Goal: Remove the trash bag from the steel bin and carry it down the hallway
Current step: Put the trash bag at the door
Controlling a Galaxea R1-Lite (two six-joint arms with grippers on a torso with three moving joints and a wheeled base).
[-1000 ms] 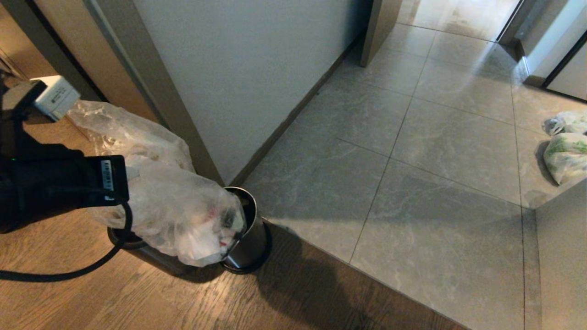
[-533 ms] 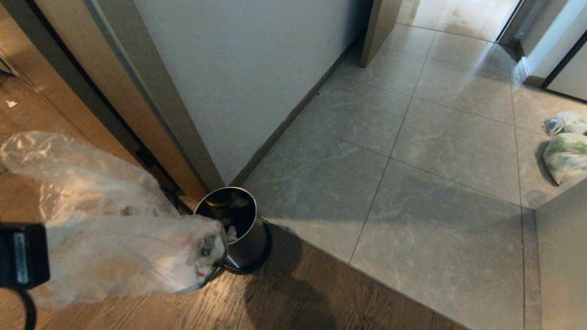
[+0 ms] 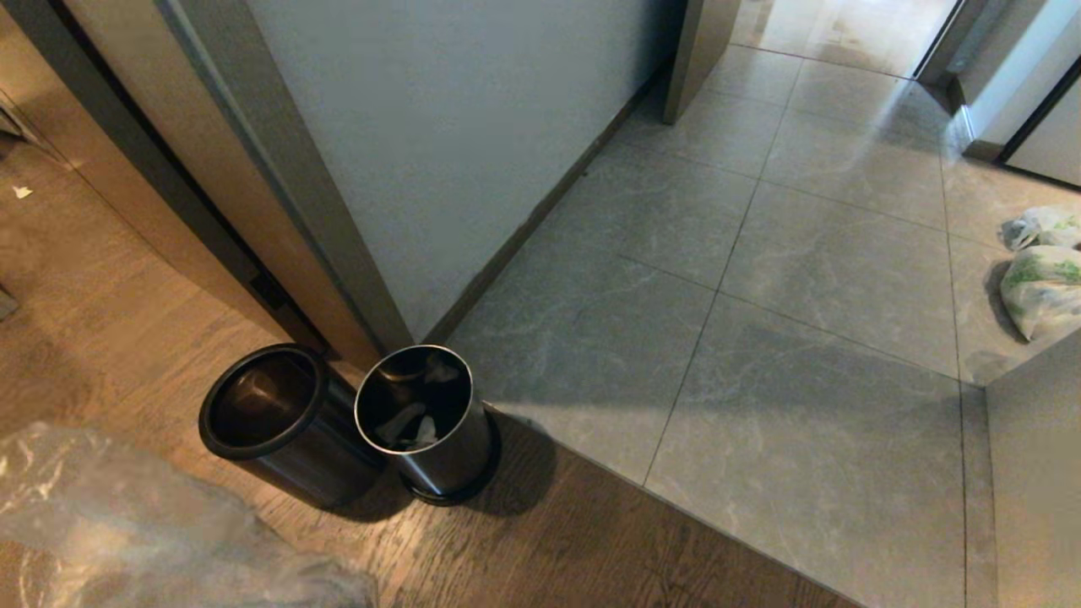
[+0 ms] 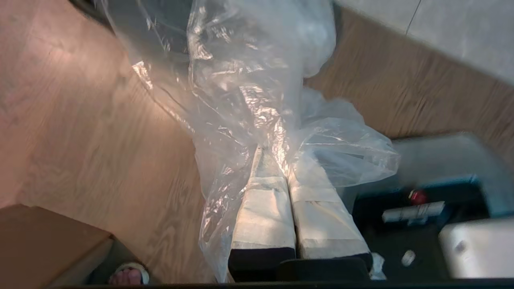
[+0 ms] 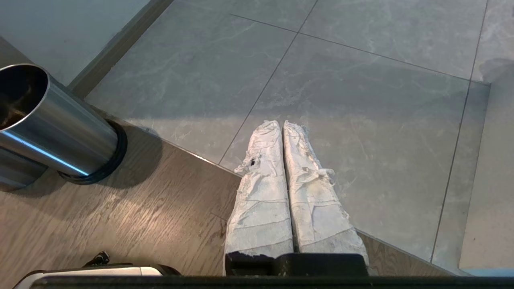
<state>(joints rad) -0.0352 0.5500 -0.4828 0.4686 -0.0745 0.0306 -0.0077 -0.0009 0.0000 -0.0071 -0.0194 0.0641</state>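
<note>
The clear, crinkled trash bag (image 3: 127,532) hangs at the lower left of the head view, out of the steel bin (image 3: 262,414), whose dark inside under its black ring rim looks empty. In the left wrist view my left gripper (image 4: 281,150) is shut on the bunched neck of the trash bag (image 4: 249,80), its white-wrapped fingers (image 4: 265,208) pressed together under the plastic. My right gripper (image 5: 282,122) is shut and empty, held over the seam between the wood floor and the grey tiles. The hallway (image 3: 760,253) stretches ahead to the right.
A second, shinier bin (image 3: 418,405) with scraps inside stands against the steel bin, by the wall corner (image 3: 380,321). White bags with green print (image 3: 1043,287) lie on the tiles at far right. A person's sandalled foot (image 4: 128,277) and a brown box (image 4: 40,237) are near my left arm.
My left arm has pulled back and down out of the head view, drawing the trash bag away from the bins to the lower left. The black-rimmed bin is now uncovered.
</note>
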